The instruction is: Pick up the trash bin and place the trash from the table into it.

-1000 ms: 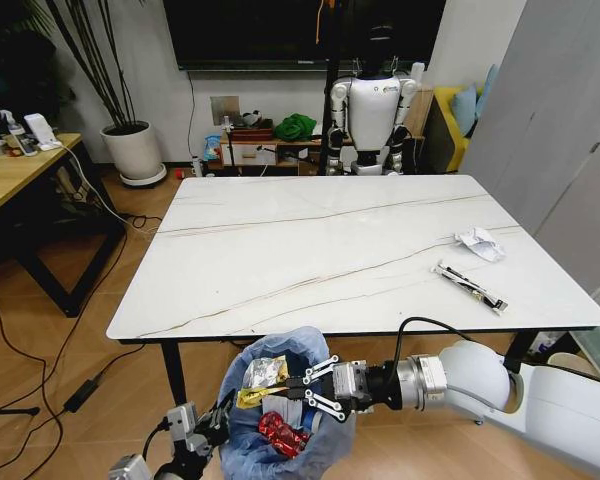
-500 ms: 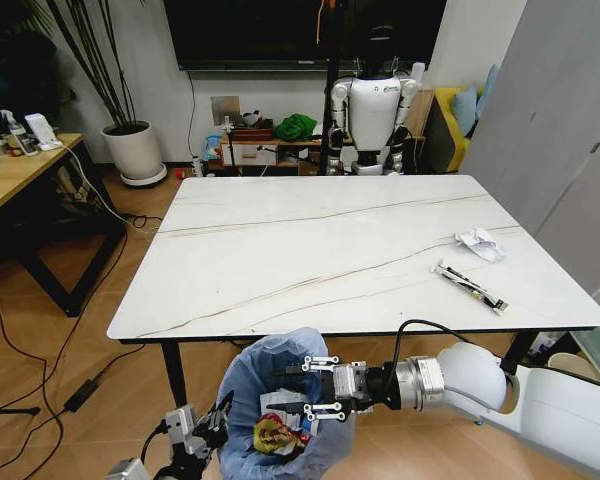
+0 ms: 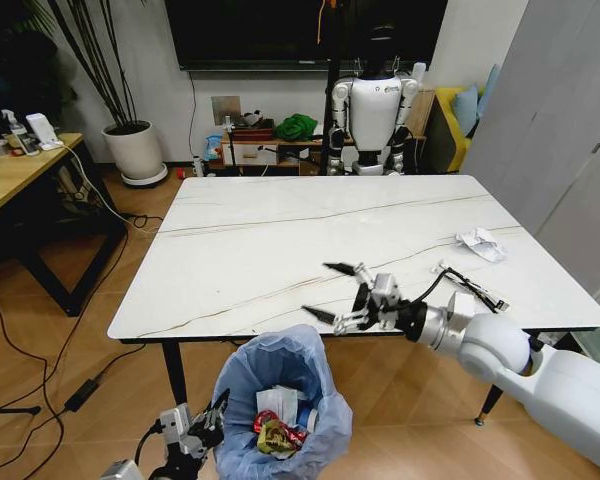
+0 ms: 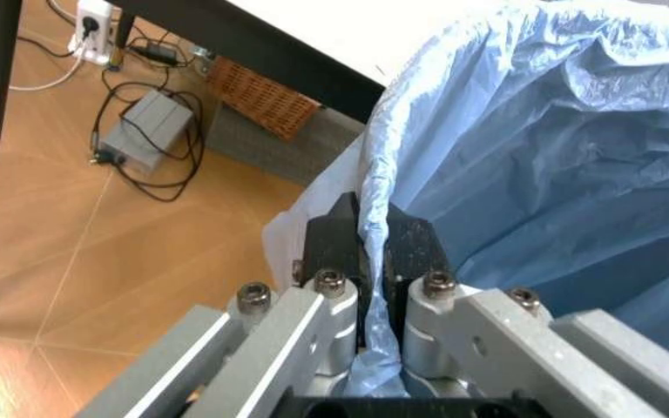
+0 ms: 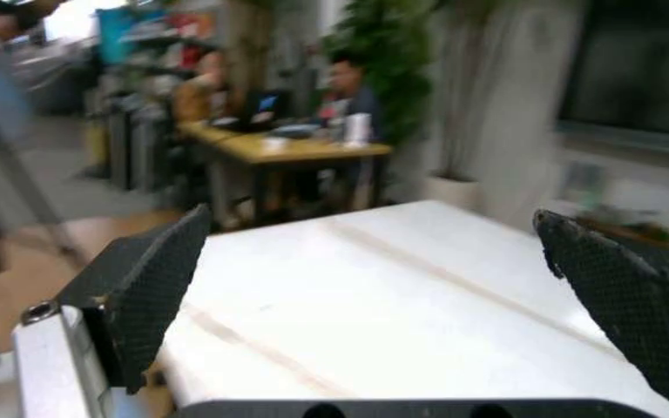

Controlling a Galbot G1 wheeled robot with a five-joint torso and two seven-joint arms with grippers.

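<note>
The trash bin [image 3: 280, 385], lined with a crinkly blue bag, hangs just below the table's [image 3: 280, 230] front edge. In it lie a red wrapper, a yellow wrapper and white paper [image 3: 277, 428]. My left gripper [image 3: 208, 418] is shut on the bin's rim; in the left wrist view its black fingers [image 4: 337, 239] pinch the bag edge [image 4: 372, 200]. My right gripper [image 3: 317, 288] hovers open and empty over the table's front edge, wide apart in the right wrist view [image 5: 372, 218]. A crumpled white tissue [image 3: 480, 243] and a long thin wrapper [image 3: 470, 285] lie at the table's right side.
A white humanoid robot [image 3: 372, 110] stands behind the table's far edge. A light wooden desk [image 3: 15, 170] and a potted plant [image 3: 132, 150] are at the left, with cables on the floor [image 3: 40, 350]. A grey panel [image 3: 570, 130] rises on the right.
My right gripper let the yellow wrapper drop into the bin, then rose out of the bin to above the table's front edge, staying open. The left gripper keeps its hold.
</note>
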